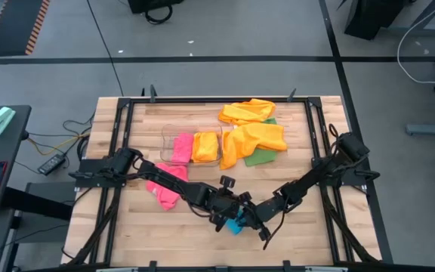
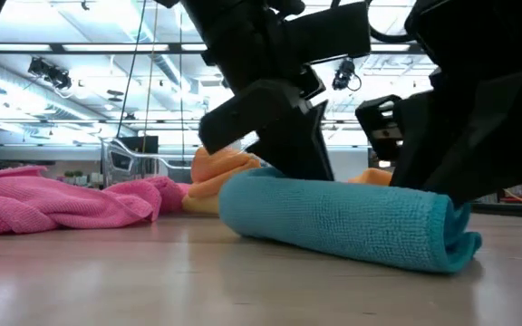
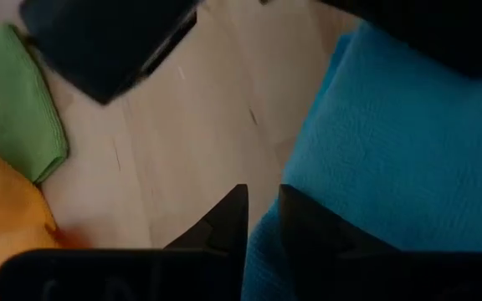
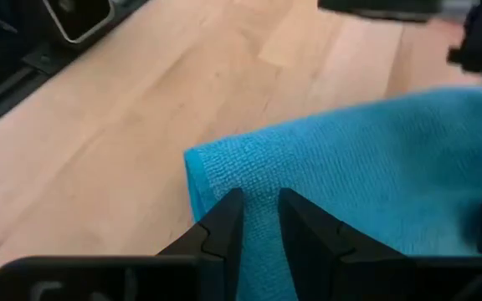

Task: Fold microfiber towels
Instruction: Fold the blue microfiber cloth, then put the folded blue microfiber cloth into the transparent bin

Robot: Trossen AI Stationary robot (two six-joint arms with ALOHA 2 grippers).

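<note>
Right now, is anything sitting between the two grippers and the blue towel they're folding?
Nothing visible. The left gripper is closing on, and the right gripper is already pinching, the blue towel near the table's front edge; the pink towel lies off to the side.

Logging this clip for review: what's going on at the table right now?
Both arms are bent over a blue towel at the table's front edge. The right gripper is pinched on its edge near a corner, and the left gripper is closing on another edge. The towel lies doubled over on the wood. A pink towel lies loose nearby; orange towels sit farther back, beside a bin holding more.
</note>
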